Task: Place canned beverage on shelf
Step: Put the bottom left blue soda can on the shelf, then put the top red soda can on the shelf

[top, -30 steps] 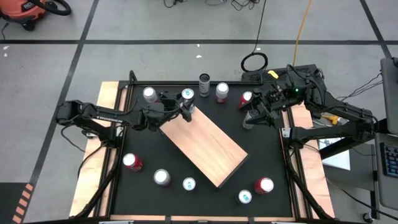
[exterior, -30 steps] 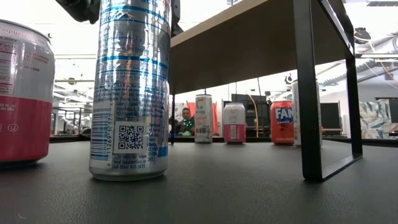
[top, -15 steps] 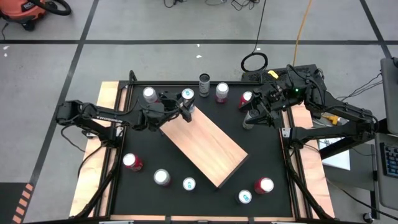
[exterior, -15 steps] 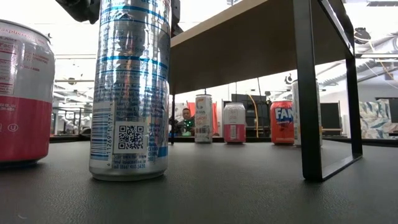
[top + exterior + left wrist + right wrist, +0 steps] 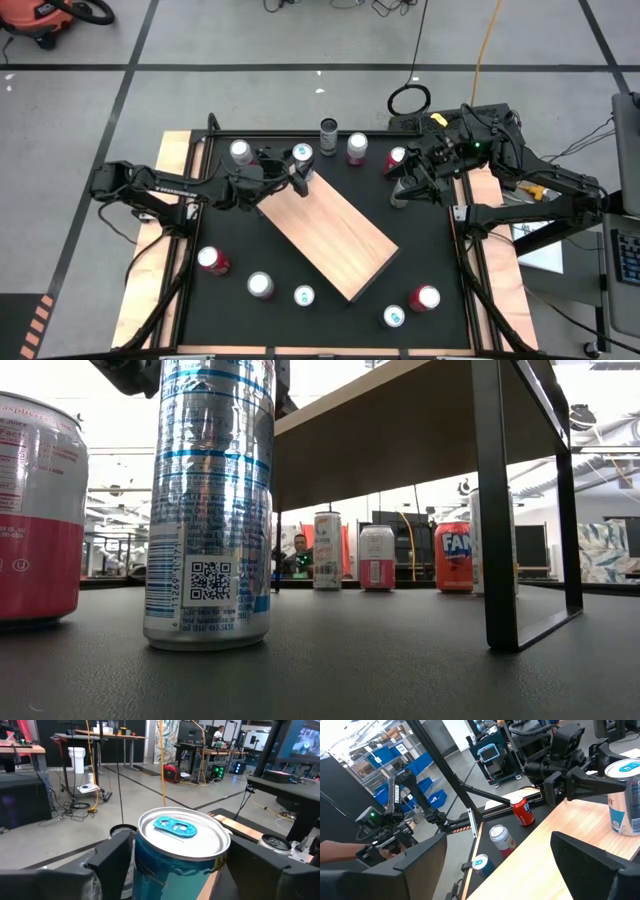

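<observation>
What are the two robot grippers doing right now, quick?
Left gripper: around the blue-topped can on the shelf; grip cannot be told.
Right gripper: open, holding nothing.

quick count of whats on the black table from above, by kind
cans: 11 in sight, 1 of them on the shelf
shelf: 1
total: 12

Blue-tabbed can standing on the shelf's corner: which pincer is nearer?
Left. The left pincer straddles the blue-tabbed can on the shelf; the right pincer hangs across the table, beyond the shelf's far side.
</observation>
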`<state>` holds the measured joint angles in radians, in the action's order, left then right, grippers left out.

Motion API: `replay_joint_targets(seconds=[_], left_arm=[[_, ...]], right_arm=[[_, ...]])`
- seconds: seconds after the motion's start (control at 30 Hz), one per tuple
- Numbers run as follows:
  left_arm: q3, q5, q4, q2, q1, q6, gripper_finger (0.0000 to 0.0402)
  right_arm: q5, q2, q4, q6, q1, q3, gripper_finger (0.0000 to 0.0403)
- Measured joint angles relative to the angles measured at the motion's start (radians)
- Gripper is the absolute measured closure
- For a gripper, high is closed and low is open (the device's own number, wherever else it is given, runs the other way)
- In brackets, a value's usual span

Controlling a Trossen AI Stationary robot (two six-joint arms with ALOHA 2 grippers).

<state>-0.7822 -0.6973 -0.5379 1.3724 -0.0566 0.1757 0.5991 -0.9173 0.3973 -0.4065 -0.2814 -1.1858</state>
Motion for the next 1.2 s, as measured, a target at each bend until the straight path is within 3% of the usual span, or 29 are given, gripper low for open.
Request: replay_joint_targets(seconds=[0.5, 0.93, 1.2], left_arm=[[-0.001, -0.007, 0.002, -0.137, 0.006, -0.001, 0.0084], [-0.001, -0.129, 0.032, -0.285, 0.107, -0.001, 0.0084], [-0.001, -0.224, 0.049, -0.341, 0.187, 0.002, 0.0084]], right_arm=[[0.0, 0.0, 0.0, 0.004, 0.0, 0.0, 0.0069], [-0.055, -0.027, -0.008, 0.026, 0.0, 0.0, 0.0069], [-0.104, -0.156, -0.155, -0.011, 0.0, 0.0, 0.0081]])
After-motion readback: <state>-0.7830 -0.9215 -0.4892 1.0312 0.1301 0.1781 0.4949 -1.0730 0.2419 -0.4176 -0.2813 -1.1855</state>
